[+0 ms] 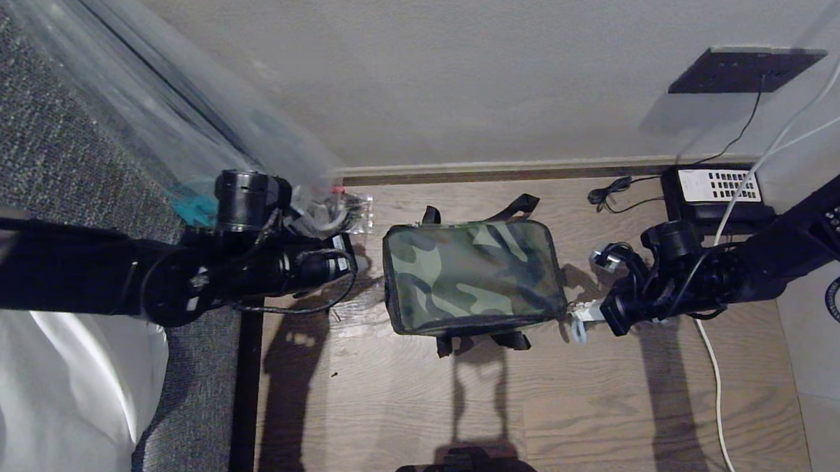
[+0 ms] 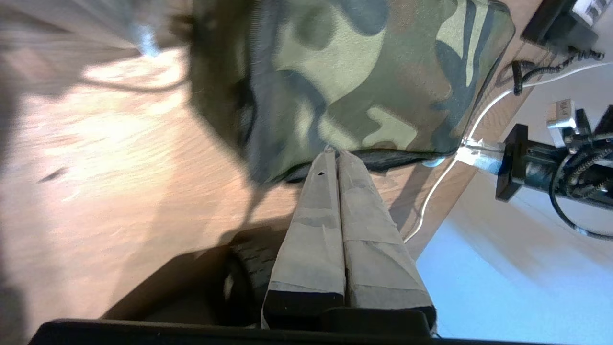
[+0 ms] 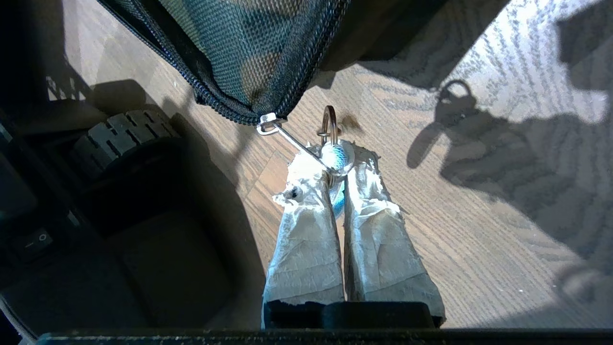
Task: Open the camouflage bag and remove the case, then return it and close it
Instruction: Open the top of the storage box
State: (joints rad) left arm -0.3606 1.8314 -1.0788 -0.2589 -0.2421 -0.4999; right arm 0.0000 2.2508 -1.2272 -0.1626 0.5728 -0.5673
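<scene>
Centre: the boxy green camouflage bag sits zipped on the wooden floor.
Lower frame: bare floor in front of the bag, open to a reach.
Left of bag: the black left gripper and a clear plastic-wrapped umbrella crowd this side.
Right of bag: the tape-wrapped right gripper, a black box with white keypad and white cables.
Behind: a narrow floor strip below the wall.

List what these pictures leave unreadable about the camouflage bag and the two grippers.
- camouflage bag contents: hidden by its shut top in every view.
- left gripper fingertips: head view, lost against dark arm and shadow.
- Bag's left end: left wrist view, motion-blurred.
- zip pull beyond right gripper: pinched between the fingers.
</scene>
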